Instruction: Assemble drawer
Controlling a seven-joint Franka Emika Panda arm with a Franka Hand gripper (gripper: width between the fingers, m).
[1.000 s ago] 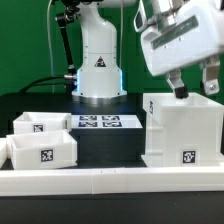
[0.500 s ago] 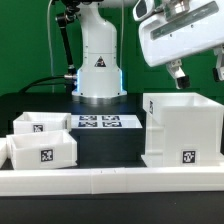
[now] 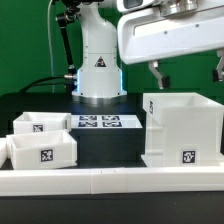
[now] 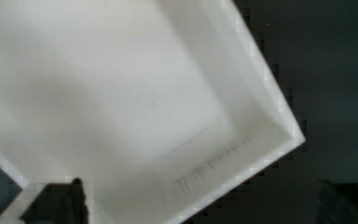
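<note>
The white drawer housing (image 3: 183, 128) stands upright at the exterior view's right, open side up, with a square tag low on its front. Two shallow white trays (image 3: 42, 150) (image 3: 37, 123) with tags sit at the exterior view's left. My gripper (image 3: 187, 72) hangs above the housing, apart from it, jaws spread wide and empty. In the wrist view the housing's open inside (image 4: 131, 95) fills most of the picture, with my dark fingertips (image 4: 55, 200) at the lower corners.
The marker board (image 3: 100, 123) lies flat at the middle back, in front of the robot base (image 3: 98, 60). A long low white rail (image 3: 110, 180) runs along the table's front edge.
My gripper has risen and shifted toward the exterior view's left, away from the housing's top. The housing and trays have not moved.
</note>
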